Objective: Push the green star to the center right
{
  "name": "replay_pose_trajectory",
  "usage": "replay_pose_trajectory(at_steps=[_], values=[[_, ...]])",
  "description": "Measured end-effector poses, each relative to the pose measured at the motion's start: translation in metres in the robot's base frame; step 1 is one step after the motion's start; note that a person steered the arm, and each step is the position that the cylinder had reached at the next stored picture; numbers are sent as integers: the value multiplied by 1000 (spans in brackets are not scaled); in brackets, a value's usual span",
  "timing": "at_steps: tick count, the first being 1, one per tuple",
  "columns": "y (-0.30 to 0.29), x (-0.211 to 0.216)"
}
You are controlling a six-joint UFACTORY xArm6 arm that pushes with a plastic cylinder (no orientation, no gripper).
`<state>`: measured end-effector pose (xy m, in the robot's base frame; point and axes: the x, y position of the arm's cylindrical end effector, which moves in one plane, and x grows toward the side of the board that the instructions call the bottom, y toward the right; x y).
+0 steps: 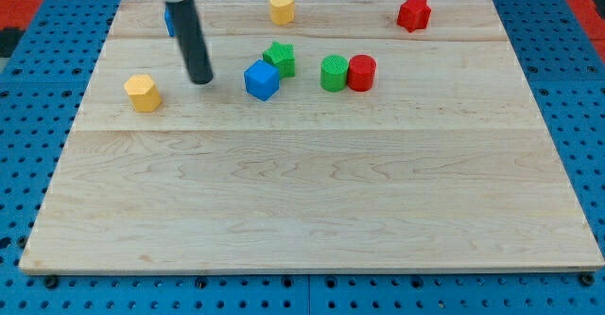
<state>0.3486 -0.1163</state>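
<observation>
my tip [200, 79] down on wooden tabletop [312, 211], upper left area, left of blue cube [262, 79]. no jaws on this rig, only rod. green star [280, 59] sits upper centre, touching blue cube's upper right corner. green cylinder [333, 73] and red cylinder [361, 72] lie just right of star. risk: rightward push drags cube along, rams star into cylinders, scatters both; star may spin off tip.
</observation>
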Motion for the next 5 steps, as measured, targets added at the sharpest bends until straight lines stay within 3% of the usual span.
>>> replay_pose_trajectory(at_steps=[1, 3, 5], values=[[60, -8], [100, -35], [93, -62]])
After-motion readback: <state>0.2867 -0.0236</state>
